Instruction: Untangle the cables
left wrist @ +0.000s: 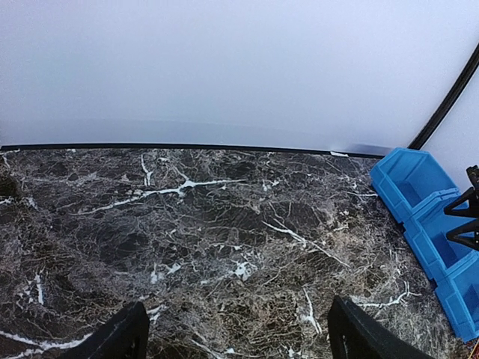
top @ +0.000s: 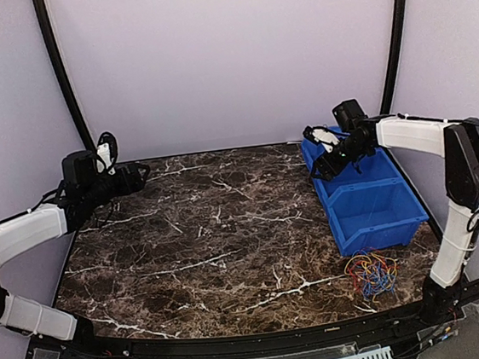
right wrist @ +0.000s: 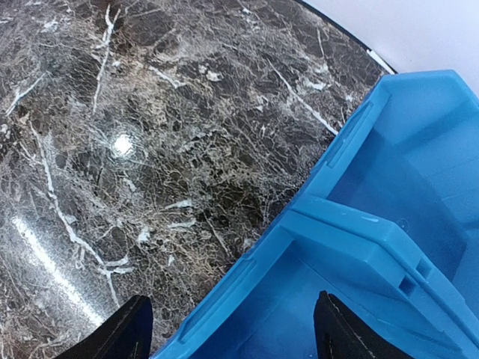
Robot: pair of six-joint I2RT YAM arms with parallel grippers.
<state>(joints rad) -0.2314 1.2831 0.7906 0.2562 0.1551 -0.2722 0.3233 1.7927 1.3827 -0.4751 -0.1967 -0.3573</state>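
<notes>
The cables (top: 371,272) are a small tangled bunch of yellow, blue and red wires lying on the marble table near its front right, just in front of the blue bins. My left gripper (top: 136,175) is open and empty, held above the table's back left, far from the cables. My right gripper (top: 324,164) is open and empty, held above the left rim of the blue bins (right wrist: 352,247) at the back right. A bit of the cables shows at the bottom right corner of the left wrist view. Both wrist views show wide-apart black fingertips (left wrist: 123,336) (right wrist: 123,329).
Two joined blue bins (top: 370,200) stand along the right edge of the dark marble table (top: 212,242); they also show in the left wrist view (left wrist: 426,209). White walls and black corner posts enclose the back and sides.
</notes>
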